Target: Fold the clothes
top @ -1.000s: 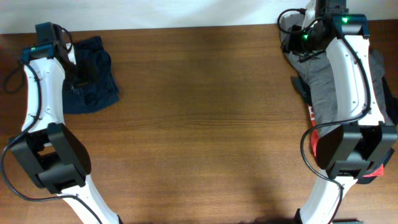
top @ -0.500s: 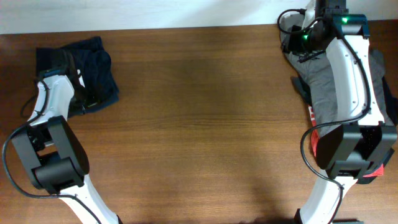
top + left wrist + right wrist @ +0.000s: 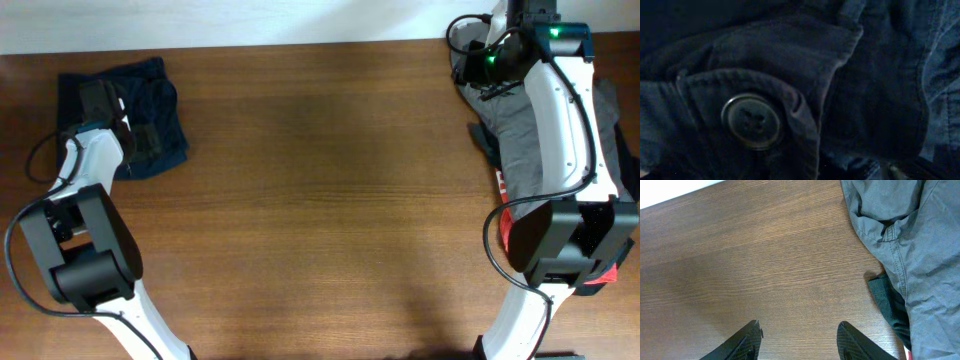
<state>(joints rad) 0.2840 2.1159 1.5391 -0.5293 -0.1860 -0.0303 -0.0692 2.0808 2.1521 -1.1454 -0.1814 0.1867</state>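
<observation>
The dark navy shorts (image 3: 152,118) lie bunched at the table's far left corner. My left gripper (image 3: 100,102) sits low on their left part. The left wrist view is filled with the dark fabric of the shorts (image 3: 850,75) and a round button (image 3: 751,121) on a flap; the jaws are lost in the dark, so I cannot tell whether they are open or shut. My right gripper (image 3: 800,330) is open and empty above bare wood at the far right, beside a grey garment (image 3: 910,235).
The grey garment (image 3: 528,130) lies along the right edge under the right arm, with a dark green piece (image 3: 887,305) beneath it. A red-and-black item (image 3: 505,225) lies nearer the front right. The wooden table (image 3: 330,200) spreads between the arms.
My left gripper has come from the far left corner down and toward me onto the shorts, and the shorts' far left corner now shows uncovered. The right arm has not moved.
</observation>
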